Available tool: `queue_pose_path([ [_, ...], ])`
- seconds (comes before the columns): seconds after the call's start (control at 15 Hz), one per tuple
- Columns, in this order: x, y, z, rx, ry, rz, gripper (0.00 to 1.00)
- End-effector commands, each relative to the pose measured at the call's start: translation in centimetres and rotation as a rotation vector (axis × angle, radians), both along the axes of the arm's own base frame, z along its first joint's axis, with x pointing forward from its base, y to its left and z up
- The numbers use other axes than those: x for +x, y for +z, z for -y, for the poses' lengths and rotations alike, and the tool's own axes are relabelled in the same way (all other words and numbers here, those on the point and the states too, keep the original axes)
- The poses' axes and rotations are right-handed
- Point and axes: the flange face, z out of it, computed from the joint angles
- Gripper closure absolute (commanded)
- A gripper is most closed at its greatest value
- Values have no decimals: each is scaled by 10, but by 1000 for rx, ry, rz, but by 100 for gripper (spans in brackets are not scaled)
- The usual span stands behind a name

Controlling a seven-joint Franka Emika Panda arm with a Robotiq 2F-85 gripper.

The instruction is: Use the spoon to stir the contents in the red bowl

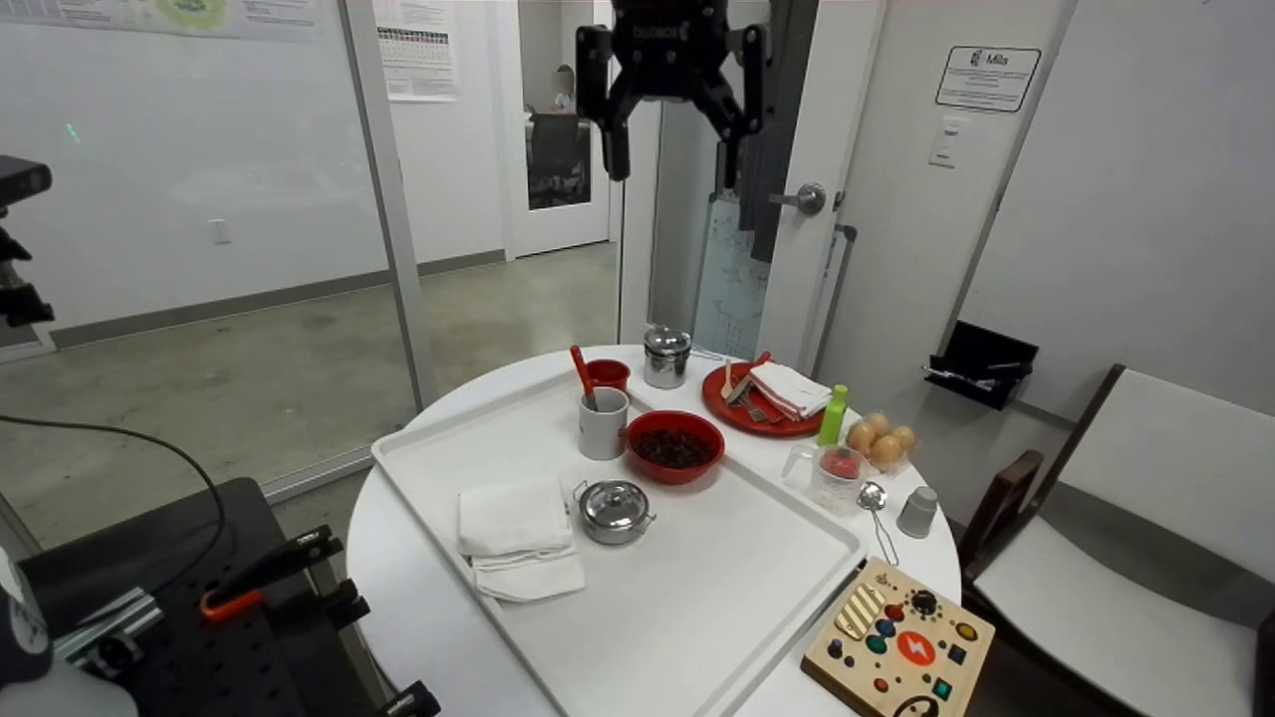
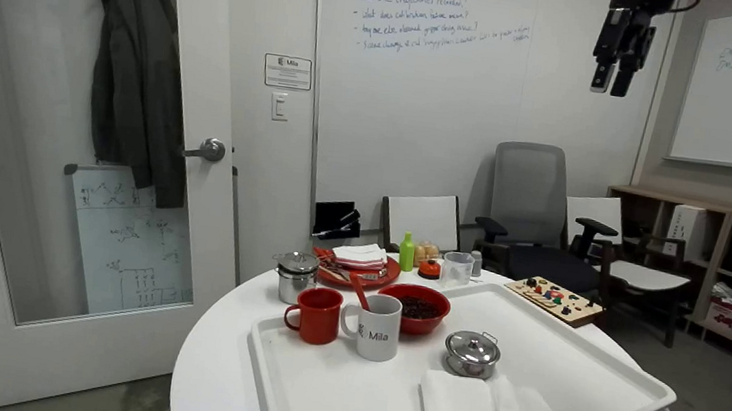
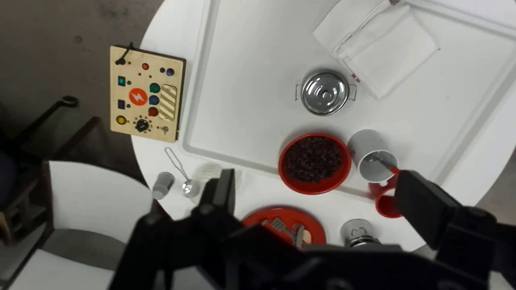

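The red bowl [image 1: 677, 475] stands on the white tray in both exterior views [image 2: 417, 327] and in the wrist view [image 3: 309, 187]. Its contents [image 3: 312, 159] are dark and lumpy. A spoon with a red handle [image 1: 580, 368] leans upright in the white mug [image 1: 602, 438], beside the bowl. In the wrist view the spoon [image 3: 383, 162] shows its metal end inside the mug [image 3: 363, 141]; its handle's tip is hidden behind a finger. My gripper [image 1: 673, 177] is open and empty, high above the table in both exterior views [image 2: 610, 90]; its spread fingers show in the wrist view [image 3: 315, 176].
The tray [image 1: 687, 637] also holds a lidded steel pot [image 1: 615, 512], a folded white cloth [image 1: 518, 533] and a red cup [image 2: 319, 316]. Around it stand a red plate with utensils [image 3: 278, 217], a steel canister [image 1: 666, 358], a green bottle [image 1: 833, 416] and a button board [image 1: 896, 642].
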Motion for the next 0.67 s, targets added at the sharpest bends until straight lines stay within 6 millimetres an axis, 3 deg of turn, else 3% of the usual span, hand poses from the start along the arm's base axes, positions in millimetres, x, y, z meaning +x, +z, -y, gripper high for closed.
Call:
queue_pose_path([
  [0.0,40,-16,-53,-46,190,-37,0],
  [0.47,100,-77,-153,-108,544,-119,0],
  [0.6,112,-97,-170,-144,634,-161,0],
])
